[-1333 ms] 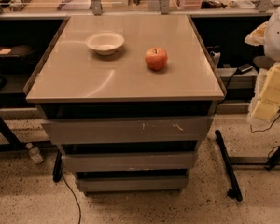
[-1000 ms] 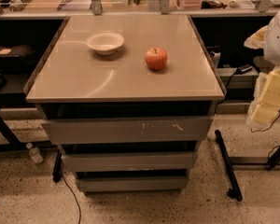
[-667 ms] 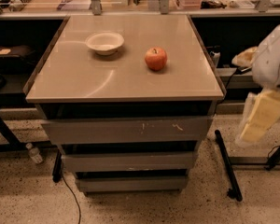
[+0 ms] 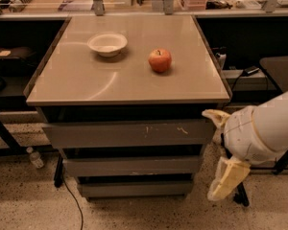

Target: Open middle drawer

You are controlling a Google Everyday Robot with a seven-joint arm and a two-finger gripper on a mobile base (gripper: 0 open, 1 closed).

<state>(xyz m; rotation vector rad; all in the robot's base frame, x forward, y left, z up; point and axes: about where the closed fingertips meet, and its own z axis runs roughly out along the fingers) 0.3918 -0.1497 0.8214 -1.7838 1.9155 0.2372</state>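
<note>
View from the front of the desk (image 4: 91,83). You see three grey drawer fronts stacked under its front edge. The middle drawer (image 4: 132,166) is the one of medium width: a plain, flat grey metal front with no handle and faint pale scuffs along its lower edge. It sits below the wider top drawer (image 4: 110,134), which carries pale scratches, and above the narrowest bottom drawer (image 4: 134,189). A dark gap shows above each front, and the middle front stands slightly behind the top one.

Your pincer (image 4: 213,153) hangs off the desk's front right corner, about level with the desktop and seen just beside the right ends of the top and middle fronts. It is apart: one yellowish finger (image 4: 215,117) points at the top front's right end, the other (image 4: 228,178) hangs toward the floor. It grips nothing.

On the desktop, a white bowl (image 4: 107,44) stands toward the back left corner, with a red apple (image 4: 160,60) to its right.
</note>
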